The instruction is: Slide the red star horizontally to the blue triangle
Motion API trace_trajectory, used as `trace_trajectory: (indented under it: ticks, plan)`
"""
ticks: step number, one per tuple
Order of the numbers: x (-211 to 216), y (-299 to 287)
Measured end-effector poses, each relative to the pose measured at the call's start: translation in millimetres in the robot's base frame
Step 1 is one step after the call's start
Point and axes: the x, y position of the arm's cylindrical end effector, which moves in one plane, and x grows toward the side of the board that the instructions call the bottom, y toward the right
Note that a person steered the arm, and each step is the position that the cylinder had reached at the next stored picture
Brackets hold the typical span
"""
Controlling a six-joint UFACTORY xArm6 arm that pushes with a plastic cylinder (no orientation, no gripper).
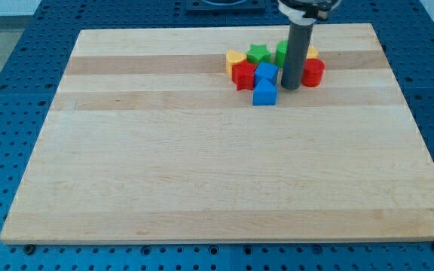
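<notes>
The red star lies in a tight cluster of blocks near the view's top, right of centre. The blue triangle sits just below and to the right of it, touching the cluster's lower edge. A second blue block lies between the red star and my rod. My tip rests on the board just right of the blue blocks and left of a red cylinder.
A yellow block, a green star, a green block and a further yellow block partly hidden by the rod line the cluster's top. The wooden board lies on a blue perforated table.
</notes>
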Motion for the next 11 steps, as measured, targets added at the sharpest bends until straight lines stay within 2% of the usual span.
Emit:
trace_trajectory:
  ticks: [1,6,7,8,10,11]
  plan:
    - [-17,7]
    - [-39,-130]
    - [-3,-161]
    - [32,-161]
    - [22,-161]
    - [84,-155]
